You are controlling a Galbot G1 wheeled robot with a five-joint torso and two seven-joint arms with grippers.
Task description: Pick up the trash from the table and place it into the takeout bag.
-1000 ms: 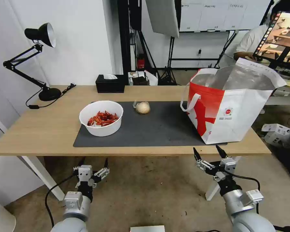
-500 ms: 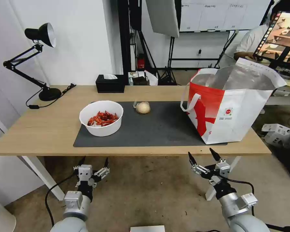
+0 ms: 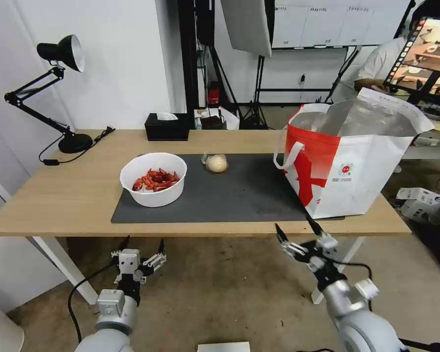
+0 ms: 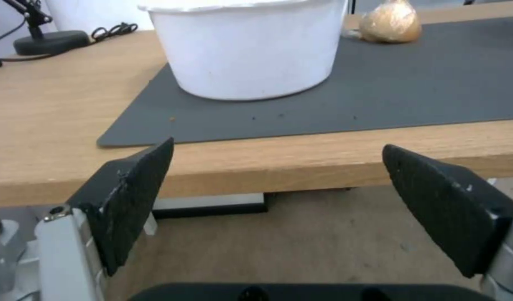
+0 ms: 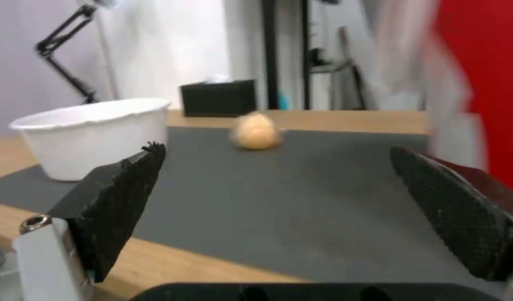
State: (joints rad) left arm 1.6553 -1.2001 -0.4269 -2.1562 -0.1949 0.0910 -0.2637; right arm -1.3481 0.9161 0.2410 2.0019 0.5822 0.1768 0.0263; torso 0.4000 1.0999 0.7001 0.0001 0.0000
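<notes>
1. Trash remained on the table (image 3: 58,195) in two pieces: a white bowl (image 3: 153,179) of red crayfish shells at the left end of the dark grey mat (image 3: 239,195), and a beige wrapped lump (image 3: 216,163) near the mat's far edge, well apart from the bowl.
2. Left gripper (image 3: 141,244) hung below the table's near edge, in front of the bowl, fingers spread and empty; judged idle.
3. Right gripper (image 3: 296,231) sat just under the near edge, beside the bag's front corner, fingers spread wide with nothing between them. Its wrist view faced across the mat toward the lump.
4. Judged step: the approach to a pick, with nothing yet grasped. The next move likely called for lifting the right gripper over the table edge and reaching across the mat to close on the lump, keeping clear of the bag's side.
5. Takeout bag (image 3: 357,166) stood upright at the right end of the mat, mouth open and silver lining showing; its contents could not be seen.
6. Bowl held shells only, piled low.
</notes>
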